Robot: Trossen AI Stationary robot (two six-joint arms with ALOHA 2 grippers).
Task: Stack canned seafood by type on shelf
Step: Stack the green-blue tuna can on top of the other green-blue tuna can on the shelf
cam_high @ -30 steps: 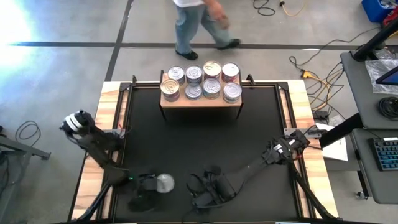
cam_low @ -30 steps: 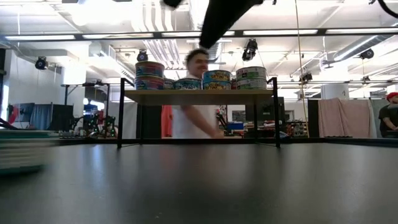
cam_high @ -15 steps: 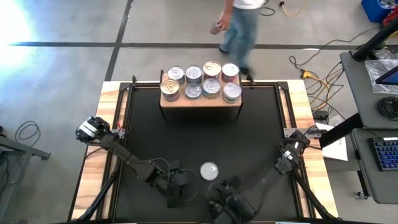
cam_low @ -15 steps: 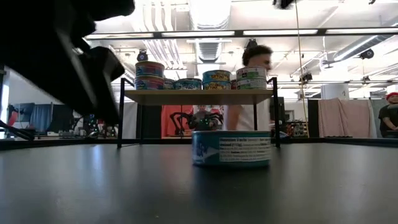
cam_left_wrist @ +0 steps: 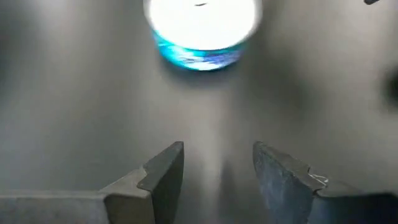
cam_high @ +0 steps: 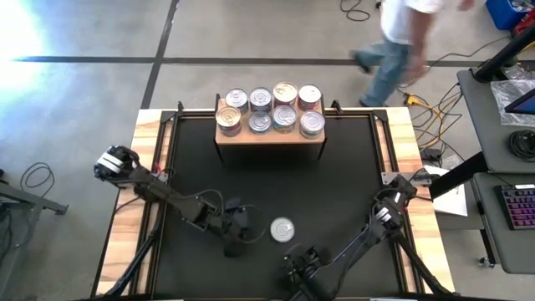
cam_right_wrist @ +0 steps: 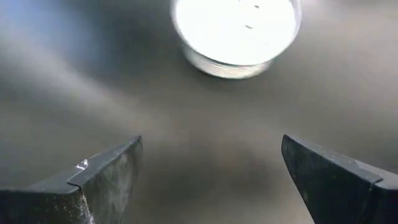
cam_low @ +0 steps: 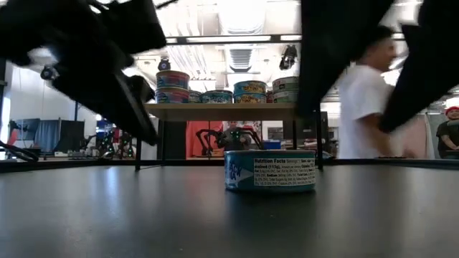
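Tin (cam_high: 282, 229) sits alone on the black desk (cam_high: 351, 167), well short of the shelf (cam_high: 269, 135). Left gripper (cam_high: 237, 237) beside it, right gripper (cam_high: 303, 264) near; both jaws apart, empty. Looks rigid, slick-sided; grip across its rim.

1 second earlier the lone can (cam_high: 282, 229) sat near the mat's front left, right by the left gripper (cam_high: 237, 240). It had since been set down nearer the mat's middle front, standing free with its blue label showing. The left gripper had let go and drawn back just beside it, its fingers (cam_left_wrist: 163, 168) closer together. The right gripper (cam_high: 298, 269) pulled toward the front edge. The person (cam_high: 401, 38) walked from left to right behind the table.
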